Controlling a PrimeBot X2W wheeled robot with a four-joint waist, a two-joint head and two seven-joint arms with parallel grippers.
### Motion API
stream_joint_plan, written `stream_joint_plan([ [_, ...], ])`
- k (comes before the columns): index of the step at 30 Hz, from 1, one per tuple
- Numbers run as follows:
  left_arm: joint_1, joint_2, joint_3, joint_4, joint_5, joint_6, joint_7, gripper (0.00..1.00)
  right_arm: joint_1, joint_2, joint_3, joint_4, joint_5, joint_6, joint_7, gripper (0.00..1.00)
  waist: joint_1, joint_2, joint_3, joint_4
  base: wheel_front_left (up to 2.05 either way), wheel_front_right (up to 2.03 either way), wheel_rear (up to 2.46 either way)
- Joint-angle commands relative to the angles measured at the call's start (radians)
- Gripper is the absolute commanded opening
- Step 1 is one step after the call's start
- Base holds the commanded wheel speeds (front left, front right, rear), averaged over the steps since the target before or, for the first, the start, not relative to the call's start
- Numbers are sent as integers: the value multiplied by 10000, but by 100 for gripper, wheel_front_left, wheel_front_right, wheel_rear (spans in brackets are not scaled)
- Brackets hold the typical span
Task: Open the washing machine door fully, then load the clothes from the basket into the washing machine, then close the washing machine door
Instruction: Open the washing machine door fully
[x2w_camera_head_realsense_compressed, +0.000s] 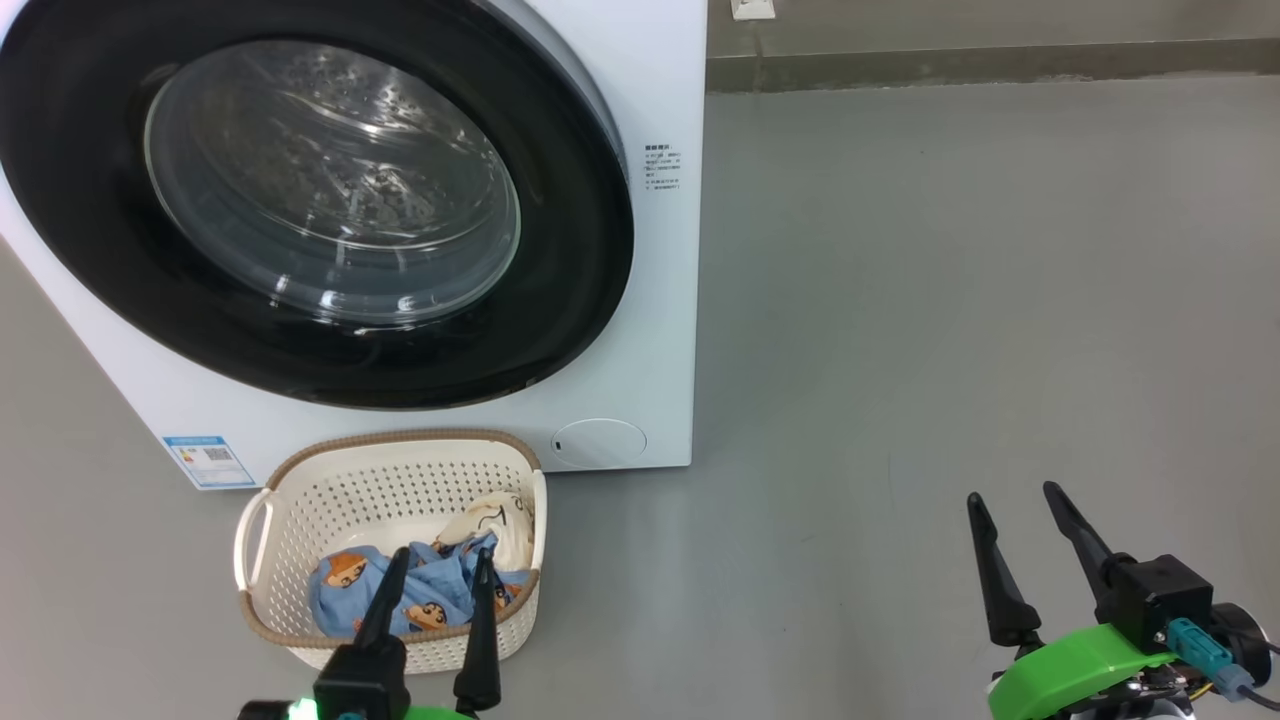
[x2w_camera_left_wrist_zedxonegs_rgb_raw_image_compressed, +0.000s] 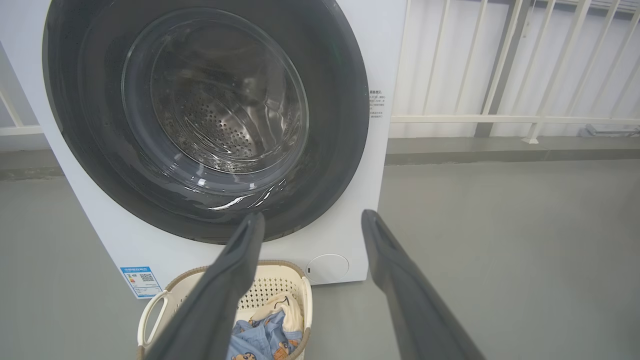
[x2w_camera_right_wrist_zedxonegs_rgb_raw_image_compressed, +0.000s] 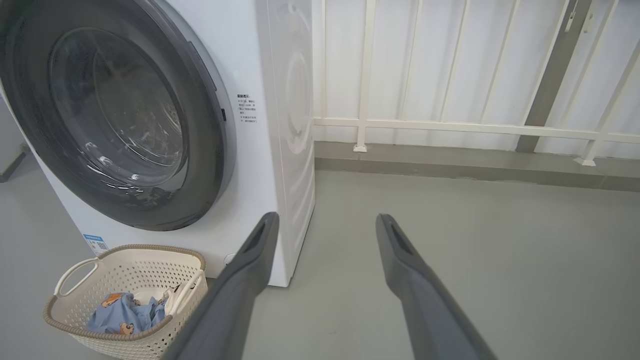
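Cream basket holding blue clothes, washing machine door shut

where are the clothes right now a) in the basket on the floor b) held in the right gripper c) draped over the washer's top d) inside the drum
a: the clothes lie in the basket, which stands on the floor in front of the washing machine, while the right gripper is open with nothing between its fingers.

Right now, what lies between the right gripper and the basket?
Bare grey floor. In the head view nothing stands between the open right gripper and the basket of clothes in front of the washing machine.
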Motion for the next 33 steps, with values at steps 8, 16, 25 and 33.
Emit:
stream_joint_plan([
  [8, -376, 43, 311, -319, 116, 73, -65, 100, -314, -75, 441, -332, 61, 90, -93, 100, 0, 0, -10, -18, 0, 0, 0],
  [16, -369, 43, 305, -291, 118, 76, -65, 100, -294, -75, 453, -336, 59, 90, -137, 100, 0, 0, -6, 0, 0, 0, 0],
  [25, -355, 43, 312, -201, 62, 107, -65, 100, -318, -75, 519, -365, 114, 90, -224, 100, 0, 0, 21, -17, 0, 0, 0],
  [33, -357, 43, 316, -208, 21, 133, -65, 100, -319, -75, 721, -427, 338, 90, -219, 0, 0, 0, 74, 4, 0, 0, 0],
])
